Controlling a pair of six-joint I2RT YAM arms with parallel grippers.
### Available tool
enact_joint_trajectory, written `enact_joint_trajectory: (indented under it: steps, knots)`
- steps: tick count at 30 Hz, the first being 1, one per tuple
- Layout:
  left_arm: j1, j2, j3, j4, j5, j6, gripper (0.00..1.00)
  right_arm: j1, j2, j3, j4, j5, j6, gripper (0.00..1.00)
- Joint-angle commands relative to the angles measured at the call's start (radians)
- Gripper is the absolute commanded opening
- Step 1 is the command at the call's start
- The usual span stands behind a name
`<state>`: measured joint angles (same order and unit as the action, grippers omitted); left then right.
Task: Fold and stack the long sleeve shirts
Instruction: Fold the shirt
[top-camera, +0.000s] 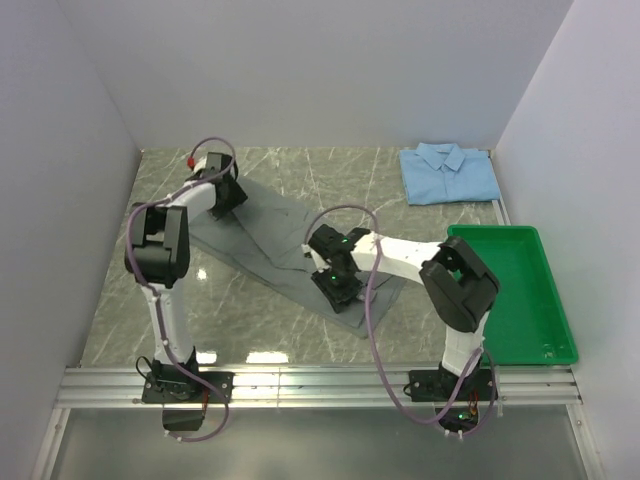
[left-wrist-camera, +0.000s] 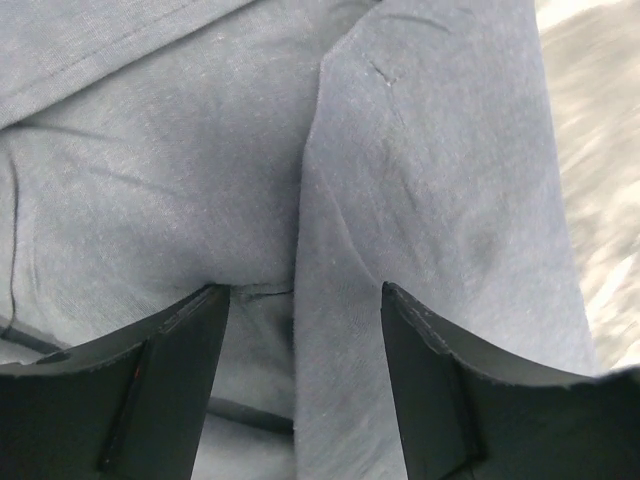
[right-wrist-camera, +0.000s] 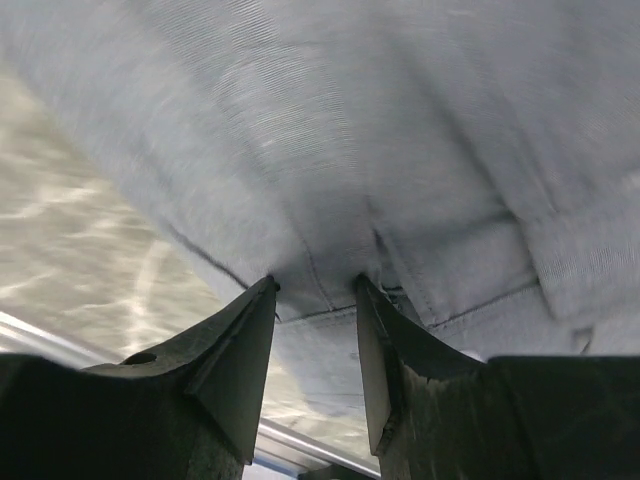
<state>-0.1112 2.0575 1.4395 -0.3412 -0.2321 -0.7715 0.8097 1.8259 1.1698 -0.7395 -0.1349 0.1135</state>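
Across the marble-patterned table (top-camera: 300, 165) the grey shirt (top-camera: 262, 240) lies stretched on a diagonal, from far left to near centre, rumpled and only loosely flat. At its near end the right gripper (right-wrist-camera: 315, 285) is part open over the hem, the cloth creased beneath it. At the far end the left gripper (left-wrist-camera: 300, 295) stands spread over a folded edge, holding nothing. The light blue shirt (top-camera: 448, 172) sits neatly folded in the far right corner, likely the stack's base.
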Motion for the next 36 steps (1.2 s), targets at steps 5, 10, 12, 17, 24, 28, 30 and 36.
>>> enact_joint_trajectory:
  steps: [5, 10, 12, 17, 24, 28, 30, 36]
  knots:
    - [0.007, 0.229, 0.295, 0.036, 0.109, 0.176, 0.72, 0.147, 0.145, 0.234, -0.119, -0.198, -0.063, 0.45]
    - [0.007, 0.326, 0.475, 0.065, 0.249, 0.210, 0.76, 0.239, 0.182, 0.379, -0.129, -0.155, -0.090, 0.44]
    - [0.007, 0.296, 0.481, 0.062, 0.257, 0.212, 0.78, 0.243, 0.127, 0.355, -0.095, -0.105, -0.072, 0.44]
    - [0.010, 0.036, 0.305, 0.116, 0.234, 0.166, 0.88, 0.198, -0.037, 0.239, 0.011, 0.024, -0.031, 0.46]
    - [-0.011, -0.232, 0.116, -0.008, 0.088, 0.017, 0.89, -0.027, -0.155, 0.081, 0.067, 0.040, 0.043, 0.46]
    - [-0.067, -0.289, 0.004, -0.018, 0.085, 0.008, 0.87, -0.102, -0.139, 0.041, 0.088, 0.040, 0.038, 0.47]
    - [-0.080, -0.289, -0.050, -0.018, 0.083, 0.003, 0.87, -0.118, -0.113, 0.041, 0.084, 0.037, 0.038, 0.46]
    - [-0.087, -0.200, -0.070, -0.027, 0.057, 0.000, 0.86, -0.127, -0.024, 0.054, 0.074, 0.026, 0.029, 0.46]
